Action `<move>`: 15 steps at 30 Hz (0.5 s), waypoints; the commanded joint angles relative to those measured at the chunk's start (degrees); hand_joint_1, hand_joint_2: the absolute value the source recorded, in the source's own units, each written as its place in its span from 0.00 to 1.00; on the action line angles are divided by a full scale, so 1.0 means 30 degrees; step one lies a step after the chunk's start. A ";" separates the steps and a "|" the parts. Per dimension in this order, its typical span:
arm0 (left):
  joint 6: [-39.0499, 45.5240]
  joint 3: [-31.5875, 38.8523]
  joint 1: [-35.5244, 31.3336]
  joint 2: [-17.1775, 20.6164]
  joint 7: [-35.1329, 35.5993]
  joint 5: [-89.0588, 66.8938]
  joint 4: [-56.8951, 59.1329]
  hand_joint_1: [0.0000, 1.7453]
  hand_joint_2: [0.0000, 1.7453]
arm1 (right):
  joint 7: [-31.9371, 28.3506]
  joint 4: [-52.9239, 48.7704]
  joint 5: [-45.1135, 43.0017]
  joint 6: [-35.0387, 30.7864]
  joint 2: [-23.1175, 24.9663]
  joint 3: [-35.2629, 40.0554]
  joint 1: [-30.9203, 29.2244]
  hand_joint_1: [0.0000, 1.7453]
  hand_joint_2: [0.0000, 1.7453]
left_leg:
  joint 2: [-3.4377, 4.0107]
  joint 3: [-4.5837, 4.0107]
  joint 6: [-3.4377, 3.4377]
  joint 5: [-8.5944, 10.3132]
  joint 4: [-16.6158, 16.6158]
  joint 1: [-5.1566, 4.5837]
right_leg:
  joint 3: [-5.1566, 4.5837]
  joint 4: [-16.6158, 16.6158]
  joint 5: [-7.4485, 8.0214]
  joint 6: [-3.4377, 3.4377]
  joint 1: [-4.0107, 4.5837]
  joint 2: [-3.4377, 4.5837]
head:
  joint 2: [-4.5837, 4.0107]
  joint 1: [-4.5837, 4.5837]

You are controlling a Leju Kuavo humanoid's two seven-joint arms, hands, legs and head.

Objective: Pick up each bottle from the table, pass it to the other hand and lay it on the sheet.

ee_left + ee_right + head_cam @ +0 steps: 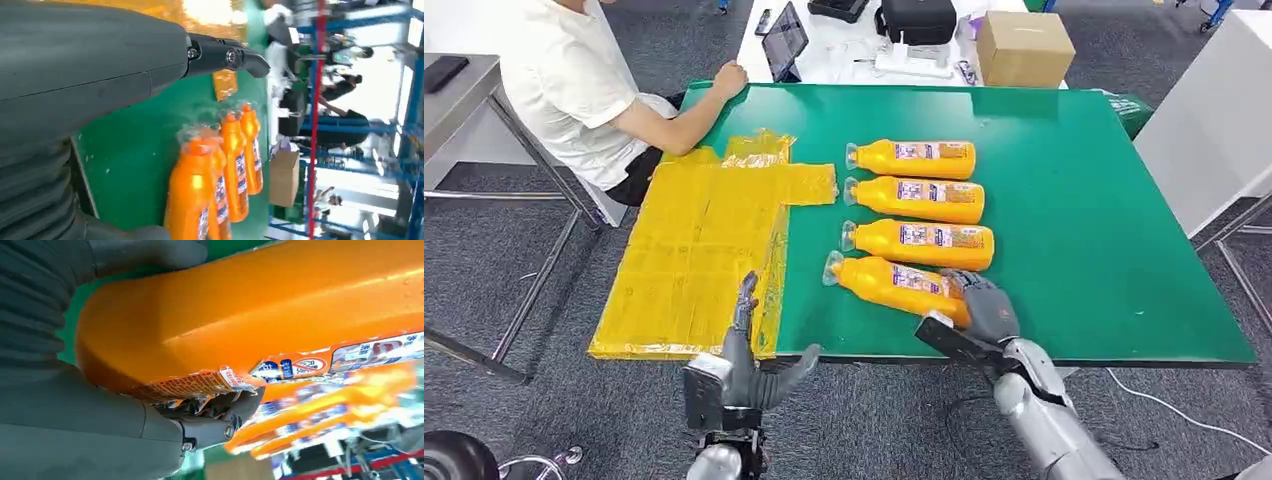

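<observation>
Green counter point(1064, 200), head view:

- Four orange bottles point(911, 159) in a column at centre, caps pointing left, labels up. Far three parallel and level; nearest bottle point(894, 285) angled, base toward the near right.
- Right hand point(986, 305) at the near edge, wrapped round the base end of the nearest bottle, grasping it; bottle being lifted just off the counter. Right wrist view: orange body point(240, 315) pressed against palm, dark fingers point(220, 415) curled under the label.
- Yellow sheet point(694, 250) spread over the left part of the counter, wrinkled, near-left edge overhanging.
- Left hand point(749, 365) released, fingers apart, holding nothing, raised at the near edge beside the sheet's right border.
- Person in white shirt point(574, 80) seated at far left, forearm resting on the far-left corner.
- Cardboard box point(1024, 48) on a white table beyond.
</observation>
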 commanded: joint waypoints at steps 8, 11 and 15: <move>-0.3936 0.0074 0.0028 0.0838 0.2201 0.7371 0.0698 0.00 1.00 | -0.1581 -0.3953 -0.3882 0.0171 0.1375 -0.0596 0.1636 1.00 1.00 | 0.0010 -0.0026 0.0024 -0.0008 -0.0014 -0.0009 | -0.0003 -0.0007 -0.0007 -0.0040 -0.0003 0.0013 | 0.0000 0.0000; -0.4874 -0.0388 0.0032 0.1129 0.1978 0.7790 0.0538 0.00 1.00 | -0.1845 -0.4021 -0.4588 0.0328 0.1589 -0.0492 0.1619 0.99 1.00 | 0.0024 0.0008 0.0025 -0.0025 -0.0024 -0.0008 | 0.0023 -0.0019 -0.0019 -0.0061 0.0004 0.0017 | 0.0000 0.0000; -0.5704 -0.1430 0.0178 0.1531 0.1403 0.6765 -0.0520 0.00 1.00 | -0.2309 -0.4525 -0.4918 0.0397 0.1804 -0.0171 0.1974 0.99 1.00 | 0.0011 -0.0012 0.0019 -0.0019 -0.0019 -0.0008 | -0.0004 -0.0008 -0.0019 -0.0057 0.0004 0.0008 | 0.0000 -0.0007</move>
